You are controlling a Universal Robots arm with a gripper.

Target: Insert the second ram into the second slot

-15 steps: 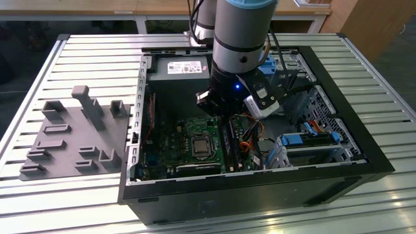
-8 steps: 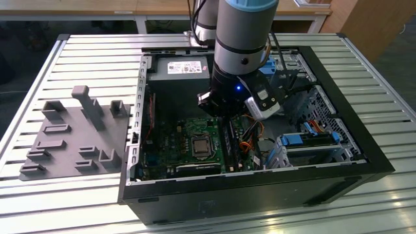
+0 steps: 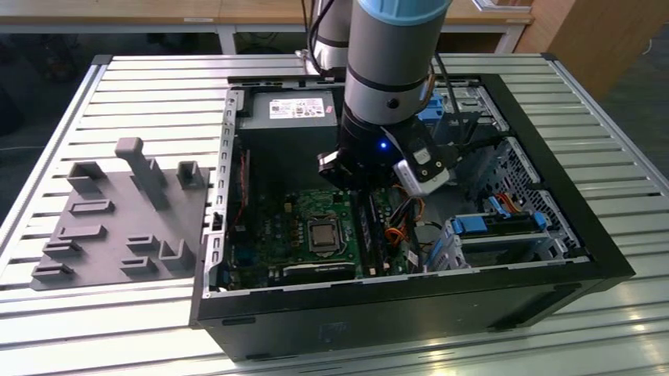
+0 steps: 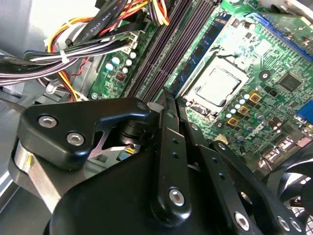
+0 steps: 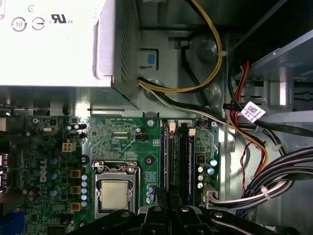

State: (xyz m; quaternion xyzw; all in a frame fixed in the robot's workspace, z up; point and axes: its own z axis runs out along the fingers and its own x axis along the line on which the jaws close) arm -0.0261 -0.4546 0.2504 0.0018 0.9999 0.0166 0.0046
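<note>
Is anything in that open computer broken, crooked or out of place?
Nothing looks damaged, spilled or askew. The one oddity is the processor on the motherboard, which sits bare with its metal lid uncovered.

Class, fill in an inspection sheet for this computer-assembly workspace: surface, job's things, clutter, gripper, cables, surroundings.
Surface: silver slatted metal table carrying an open black computer case.
Job's things: a thin dark-blue memory strip stands in the long black slot beside the silver processor; whether it is the second ram cannot be told. The neighbouring black slot looks empty.
Clutter: grey plastic fixture tray on the table, beside the case at the exterior view's left.
Gripper: black gripper low over one end of the slots; whether it holds anything cannot be told.
Cables: red, yellow and black wire bundles beside the board, apart from the slots.
Surroundings: wooden furniture behind the table.
</note>
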